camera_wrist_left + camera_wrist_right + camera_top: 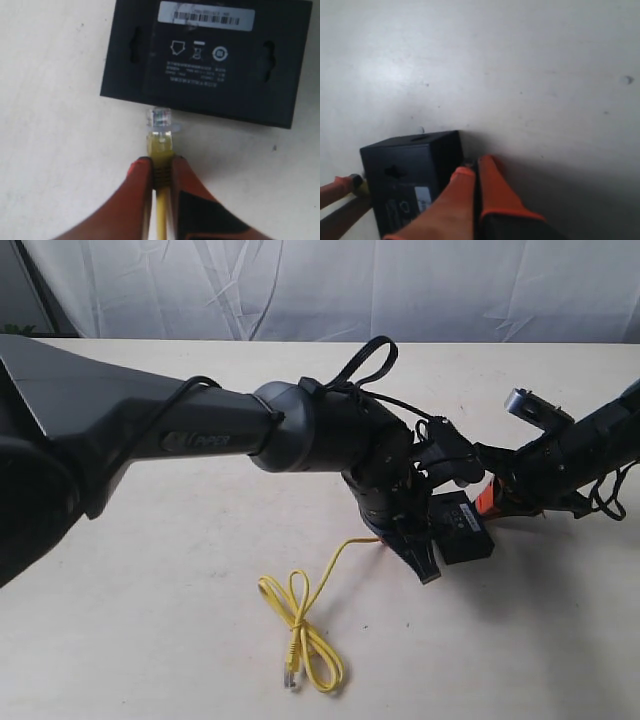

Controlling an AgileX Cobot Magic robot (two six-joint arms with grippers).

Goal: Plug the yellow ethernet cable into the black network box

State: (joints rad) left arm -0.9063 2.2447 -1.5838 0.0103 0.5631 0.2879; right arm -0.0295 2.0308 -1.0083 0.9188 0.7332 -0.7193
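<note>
Matt black plastic noted on black network box [210, 65], finely textured; white label [206, 16] looks like paper, slightly sheened. Smooth yellow plastic jacket seen on yellow ethernet cable [300, 625]; plug [160, 119] moulded in clear glossy plastic. Pale worktop [50, 125] matt, smooth (few dark specks). Fingers [132, 200] of left hand [161, 162] finished in smooth orange-red plastic, faint sheen. White backdrop [400, 285] is creased cloth.

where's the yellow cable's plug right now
In the left wrist view, the yellow ethernet cable has its plug at the edge of the black network box, pinched behind by the left gripper.
</note>
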